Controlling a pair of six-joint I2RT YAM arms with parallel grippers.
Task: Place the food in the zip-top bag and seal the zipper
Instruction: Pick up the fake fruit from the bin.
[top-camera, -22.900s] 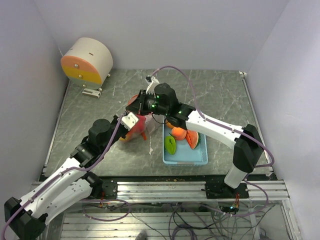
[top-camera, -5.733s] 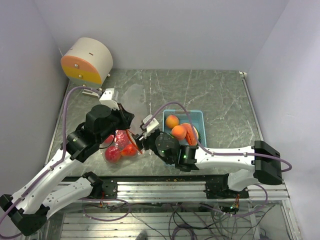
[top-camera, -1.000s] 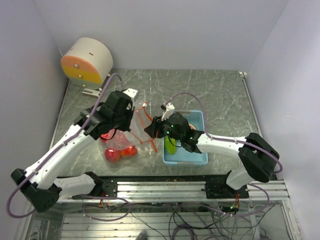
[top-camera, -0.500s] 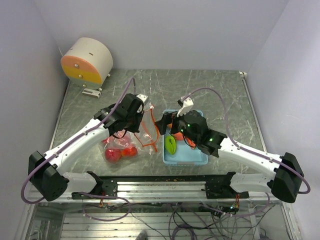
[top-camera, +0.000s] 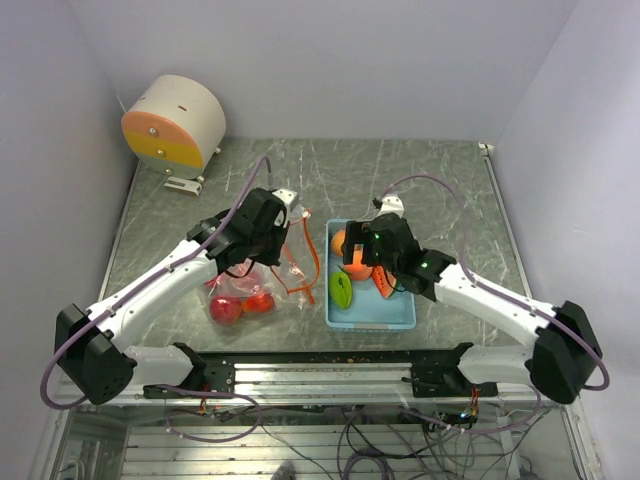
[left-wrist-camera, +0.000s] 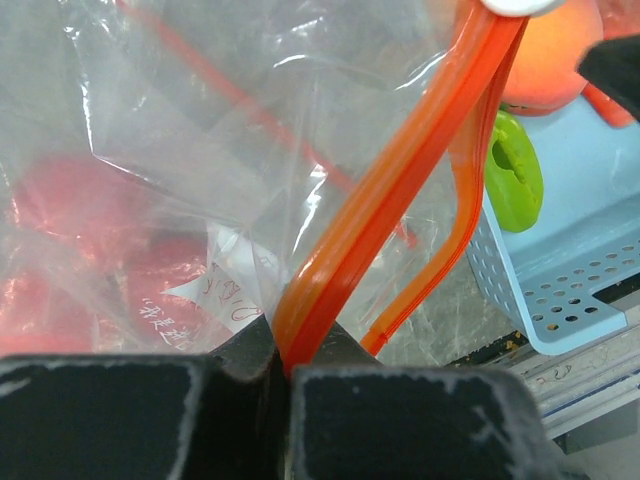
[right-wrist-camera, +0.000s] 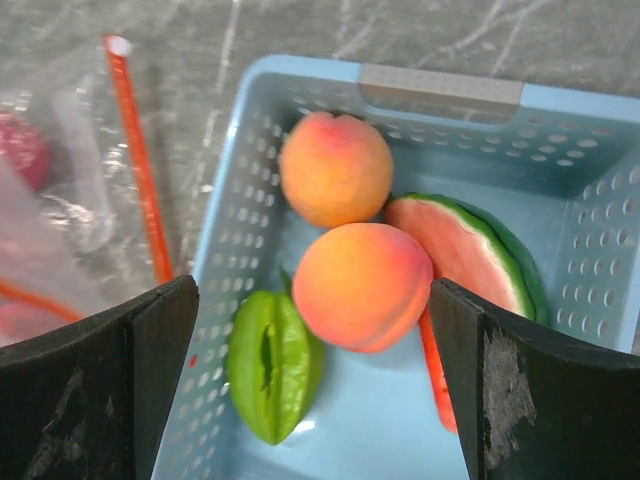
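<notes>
The clear zip-top bag (top-camera: 248, 290) lies on the table with red round fruits (top-camera: 226, 311) inside. My left gripper (top-camera: 284, 214) is shut on the zipper (top-camera: 306, 262), the red-orange strip at the bag's mouth. In the left wrist view the zipper (left-wrist-camera: 400, 170) runs straight into my pinched gripper (left-wrist-camera: 283, 365), and the bag (left-wrist-camera: 180, 150) hangs beyond it. My right gripper (right-wrist-camera: 312, 300) stands open above the blue tray (right-wrist-camera: 440, 90). Below it lie two orange balls (right-wrist-camera: 362, 285), a green piece (right-wrist-camera: 272, 365) and a red-orange slice (right-wrist-camera: 470, 250).
A round white and orange device (top-camera: 172, 122) stands at the back left corner. White walls close in the table on three sides. A metal rail (top-camera: 330, 375) runs along the near edge. The tray (top-camera: 395, 320) sits just right of the bag.
My right gripper has opened wide and moved from the bag's mouth to above the tray. My left gripper has kept its hold on the zipper and shifted slightly right.
</notes>
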